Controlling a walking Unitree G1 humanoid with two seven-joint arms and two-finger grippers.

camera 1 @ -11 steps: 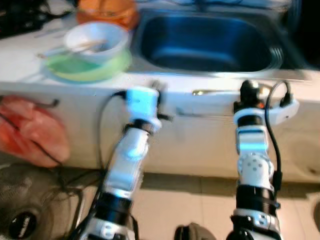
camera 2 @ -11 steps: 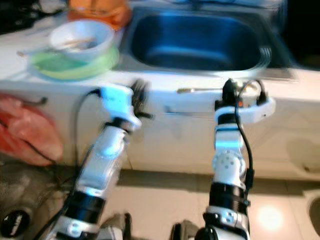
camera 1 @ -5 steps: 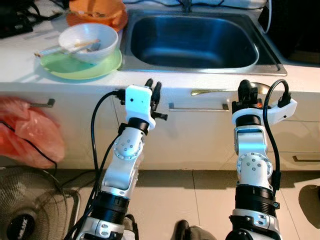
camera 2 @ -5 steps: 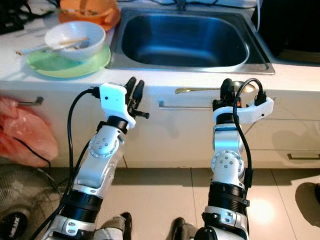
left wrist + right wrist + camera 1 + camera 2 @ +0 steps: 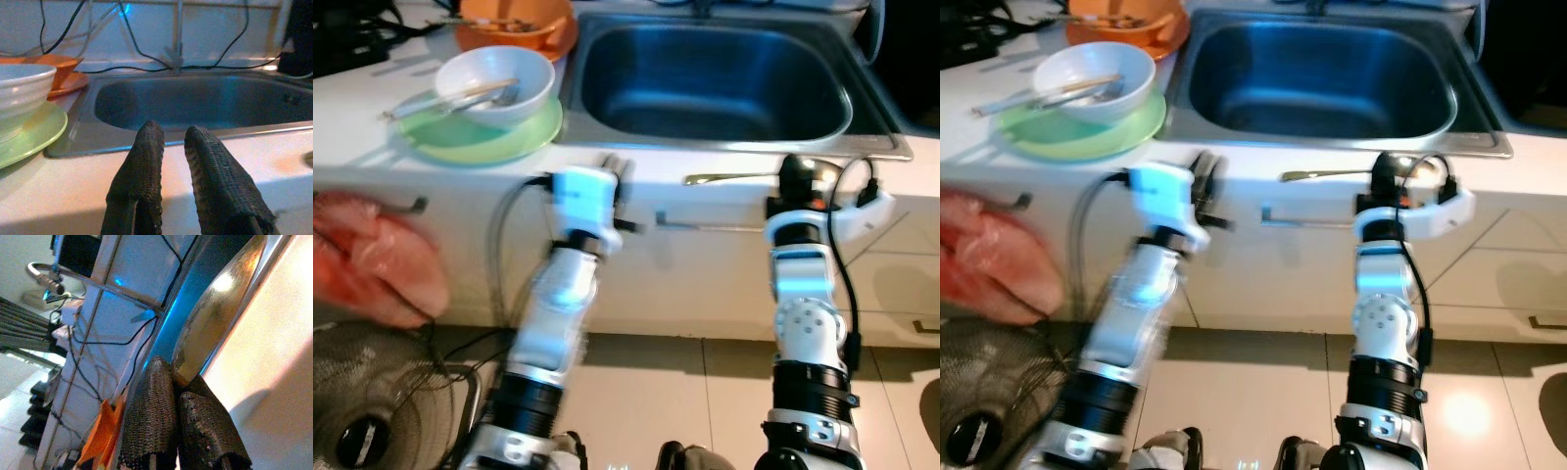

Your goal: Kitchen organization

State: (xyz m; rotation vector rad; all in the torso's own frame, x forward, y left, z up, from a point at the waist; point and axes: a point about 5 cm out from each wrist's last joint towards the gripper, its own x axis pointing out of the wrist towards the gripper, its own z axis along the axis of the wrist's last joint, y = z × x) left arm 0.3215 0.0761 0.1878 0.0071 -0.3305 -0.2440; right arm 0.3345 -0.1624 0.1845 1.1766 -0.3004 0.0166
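Our right end effector pinches the ladle, whose long axis runs along the worktop edge toward the left end effector, slightly spread.

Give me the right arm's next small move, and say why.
Probably lift the right end effector straight up a little. Its fingers are shut on the bowl of the gold ladle, which is held above the counter strip in front of the sink; raising it clears the rim before carrying it over.
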